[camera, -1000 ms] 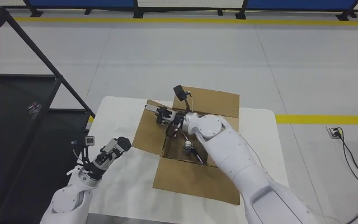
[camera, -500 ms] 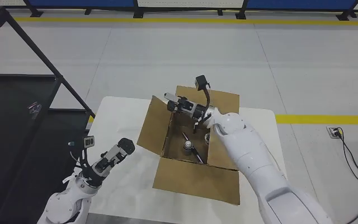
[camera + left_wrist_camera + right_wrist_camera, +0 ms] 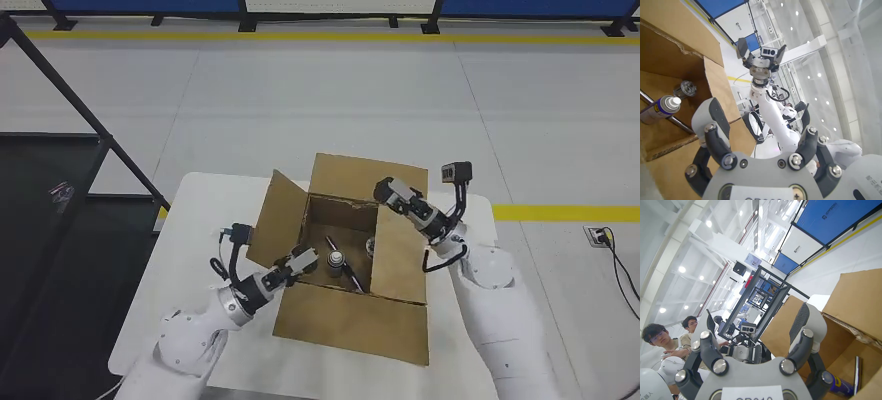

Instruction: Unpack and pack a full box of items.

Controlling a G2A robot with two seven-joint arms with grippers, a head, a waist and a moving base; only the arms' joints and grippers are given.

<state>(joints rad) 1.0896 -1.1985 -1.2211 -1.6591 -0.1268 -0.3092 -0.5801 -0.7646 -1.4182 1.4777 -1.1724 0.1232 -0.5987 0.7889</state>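
The left gripper (image 3: 761, 115) is hanging with its two fingers spread wide apart and is gripping nothing. It is sitting at the near left corner of the cardboard box (image 3: 345, 325), just over the rim of the opening and pointing in toward the contents.

The right gripper (image 3: 755, 321) is likewise gaping wide and carrying nothing. It is hovering above the far right corner of the box, over the right flap (image 3: 400, 262), raised clear of the cardboard and facing across the opening toward the other arm.

Inside the box, a spray can (image 3: 336, 262) with a white cap is standing near the middle of the floor, just beside the left gripper's fingertips. A metal rod (image 3: 348, 272) is lying slantwise across the floor right by the can; whether the two are touching is hard to tell. A clear plastic round piece (image 3: 372, 247) is resting farther in, near the right wall.

The box is sitting open on the white table (image 3: 200, 220). Its left flap (image 3: 280, 212) is standing upright, the far flap (image 3: 368, 180) is leaning back, the right flap is tilting up over the opening, and the near flap is lying outward toward the robot.
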